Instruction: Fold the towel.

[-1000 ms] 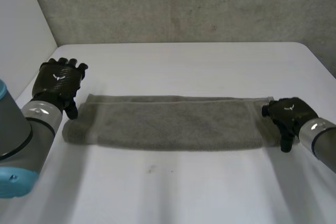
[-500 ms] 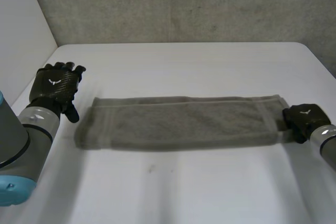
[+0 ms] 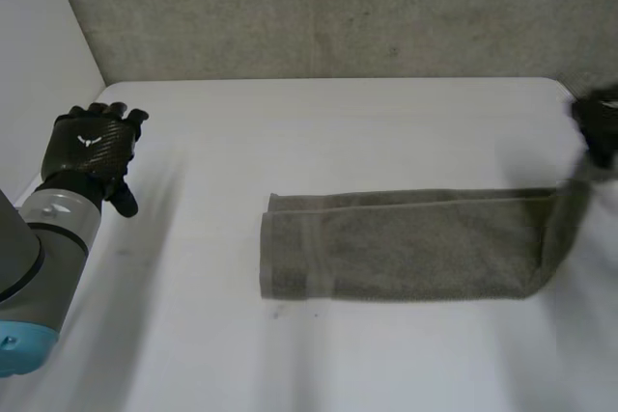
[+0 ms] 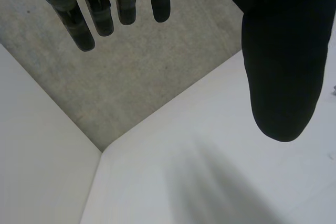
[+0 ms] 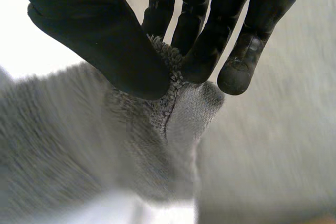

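white surface runs back to a rough grey wall, with a plain white panel closing the robot's left side. head view: the towel lies right of the middle as a long grey strip, doubled lengthwise by the look of its layered edge; its left end is flat and its right end rises off the surface toward the right hand at the far right edge. the left hand hangs above the bare left part of the surface, well apart from the towel

left wrist view: its fingers are straight and spread away from the thumb, holding nothing, with the wall, the panel and a corner of the surface beyond them

right wrist view: thumb and fingers are clamped on the towel's end, a tuft of hem squeezed between them, the rest of the cloth drooping away under the palm

judging by that droop, the towel is soft, light and limp, with a fuzzy pile that should grip rather than slip; it will sag wherever unsupported. the hemmed short ends and their corners seem the best places to hold, and the free left end looks the natural spot for the left hand
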